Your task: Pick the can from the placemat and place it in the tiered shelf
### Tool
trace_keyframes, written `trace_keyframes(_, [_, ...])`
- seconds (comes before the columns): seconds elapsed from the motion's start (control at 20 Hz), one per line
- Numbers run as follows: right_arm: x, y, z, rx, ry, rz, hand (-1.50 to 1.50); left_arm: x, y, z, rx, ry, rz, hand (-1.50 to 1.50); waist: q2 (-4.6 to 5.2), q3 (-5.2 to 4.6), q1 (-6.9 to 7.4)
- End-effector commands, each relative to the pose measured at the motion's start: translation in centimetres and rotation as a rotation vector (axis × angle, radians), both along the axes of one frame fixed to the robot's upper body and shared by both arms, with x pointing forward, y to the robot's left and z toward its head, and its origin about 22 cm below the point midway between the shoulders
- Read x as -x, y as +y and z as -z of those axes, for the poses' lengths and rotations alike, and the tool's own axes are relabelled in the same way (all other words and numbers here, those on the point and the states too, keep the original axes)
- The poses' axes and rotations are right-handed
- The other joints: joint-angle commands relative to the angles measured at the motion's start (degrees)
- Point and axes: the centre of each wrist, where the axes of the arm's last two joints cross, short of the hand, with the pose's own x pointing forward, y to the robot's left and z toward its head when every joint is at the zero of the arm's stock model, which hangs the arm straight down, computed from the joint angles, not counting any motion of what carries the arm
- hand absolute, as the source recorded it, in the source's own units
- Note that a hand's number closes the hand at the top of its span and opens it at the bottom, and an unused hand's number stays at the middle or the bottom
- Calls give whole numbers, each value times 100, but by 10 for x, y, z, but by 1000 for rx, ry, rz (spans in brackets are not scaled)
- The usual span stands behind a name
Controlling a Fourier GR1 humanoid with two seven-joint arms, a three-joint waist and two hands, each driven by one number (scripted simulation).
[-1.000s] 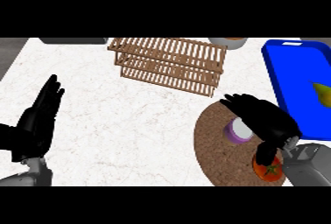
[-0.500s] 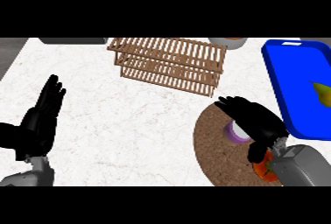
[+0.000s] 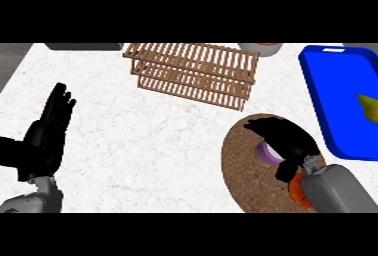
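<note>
The can [image 3: 266,151], purple and white, lies on the round brown placemat [image 3: 240,165] at the lower right. My right hand [image 3: 289,141] sits right against it. The fingers [image 3: 260,128] reach over its far side and the thumb [image 3: 286,171] is on its near side, not closed round it. The can's right part is hidden by the palm. The wooden slatted tiered shelf [image 3: 196,72] stands at the back centre, holding nothing that I can see. My left hand [image 3: 44,137] rests open at the left edge, fingers up.
A blue tray [image 3: 325,100] runs along the right edge with a yellow-green item [image 3: 368,107] in it. An orange object [image 3: 295,187] lies on the placemat, partly under my right forearm. A grey pot [image 3: 262,48] and a grey item [image 3: 85,46] stand at the back.
My right hand has moved down and to the left over the placemat and closed in on the can. The left hand has barely shifted.
</note>
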Motion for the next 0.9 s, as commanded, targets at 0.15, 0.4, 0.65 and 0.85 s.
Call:
trace_keyframes(0.15, [-18,6,18,57,-30,-94,150,10,13,6,-15,-3,-2,0,8,2,39])
trace_keyframes(0.4, [-11,-9,5,45,-153,-134,150,12,3,-8,-3,7,-5,0,-3,3,6])
trace_keyframes(0.65, [6,100,19,-37,-111,212,150,2,-4,2,10,5,-5,0,-16,-11,-49])
trace_keyframes(0.85, [6,99,20,-37,-97,511,150,4,-7,2,-3,-1,8,0,9,-1,150])
